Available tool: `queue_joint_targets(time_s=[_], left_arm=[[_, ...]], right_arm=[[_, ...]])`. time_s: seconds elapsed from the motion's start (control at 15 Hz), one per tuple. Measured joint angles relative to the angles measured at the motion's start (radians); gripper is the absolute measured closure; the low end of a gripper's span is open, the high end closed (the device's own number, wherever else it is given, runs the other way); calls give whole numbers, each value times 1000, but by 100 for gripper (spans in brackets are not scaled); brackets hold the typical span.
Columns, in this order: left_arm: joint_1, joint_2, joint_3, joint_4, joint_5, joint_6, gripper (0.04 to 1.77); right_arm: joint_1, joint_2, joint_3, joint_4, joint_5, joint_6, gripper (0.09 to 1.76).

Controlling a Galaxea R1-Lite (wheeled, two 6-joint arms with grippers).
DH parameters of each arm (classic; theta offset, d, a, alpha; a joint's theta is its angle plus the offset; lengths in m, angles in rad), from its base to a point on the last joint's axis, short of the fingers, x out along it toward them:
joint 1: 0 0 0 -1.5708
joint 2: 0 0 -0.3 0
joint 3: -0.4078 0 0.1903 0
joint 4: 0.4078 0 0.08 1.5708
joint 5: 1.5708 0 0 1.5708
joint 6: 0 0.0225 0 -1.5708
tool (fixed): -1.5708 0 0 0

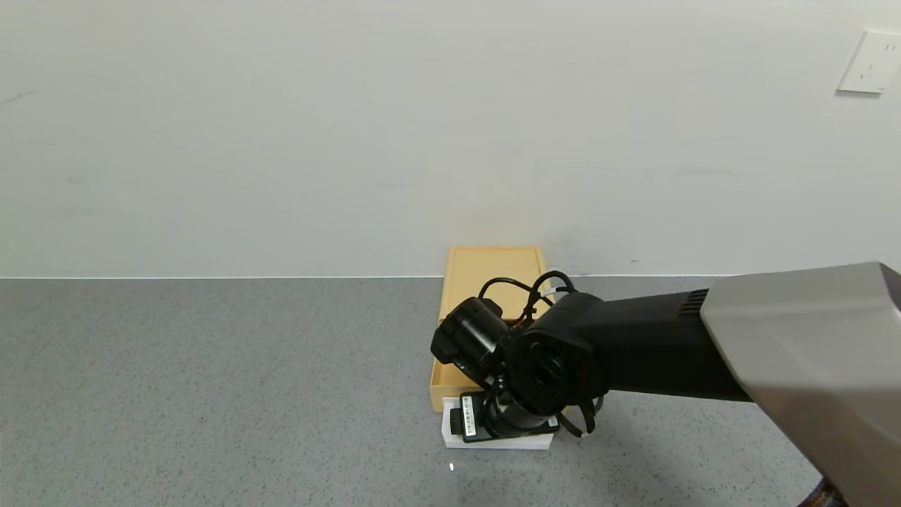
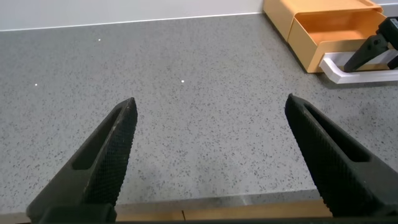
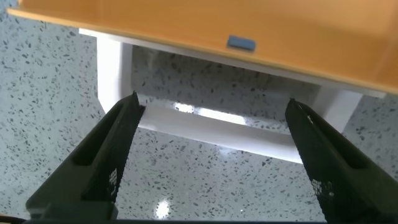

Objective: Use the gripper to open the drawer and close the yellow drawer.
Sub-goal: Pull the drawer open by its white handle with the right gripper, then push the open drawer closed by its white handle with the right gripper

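The tan-yellow drawer (image 1: pixel 486 274) stands against the back wall, its tray partly pulled out, as the left wrist view (image 2: pixel 336 34) shows. Its white loop handle (image 1: pixel 517 443) lies at the front. My right gripper (image 3: pixel 212 99) is open and points down at the handle. The handle's white bar (image 3: pixel 217 127) runs between the two fingers (image 3: pixel 115 149) without being clamped. The drawer front (image 3: pixel 205 28) is just beyond. In the head view the right wrist (image 1: pixel 542 366) covers the fingers. My left gripper (image 2: pixel 211 99) is open and empty over bare counter, left of the drawer.
The grey speckled counter (image 1: pixel 211 387) runs to a white wall (image 1: pixel 352 141) behind the drawer. A wall socket (image 1: pixel 871 63) is at the upper right. The counter's wooden front edge (image 2: pixel 217 211) shows below the left gripper.
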Motion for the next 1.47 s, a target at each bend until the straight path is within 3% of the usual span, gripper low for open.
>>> queue_joint_targets(time_s=[0.53, 0.93, 1.27, 1.47], left_arm=[[0, 0, 0, 0, 0, 0, 9], [0, 0, 0, 0, 0, 0, 9], [0, 0, 0, 0, 0, 0, 9], [0, 0, 0, 0, 0, 0, 9]], right_arm=[[9, -51, 51, 0, -2, -4, 14], [-7, -194, 69, -9, -6, -83, 14], [-86, -373, 114, -44, 121, -215, 14], [-181, -496, 197, -127, 245, -290, 14]])
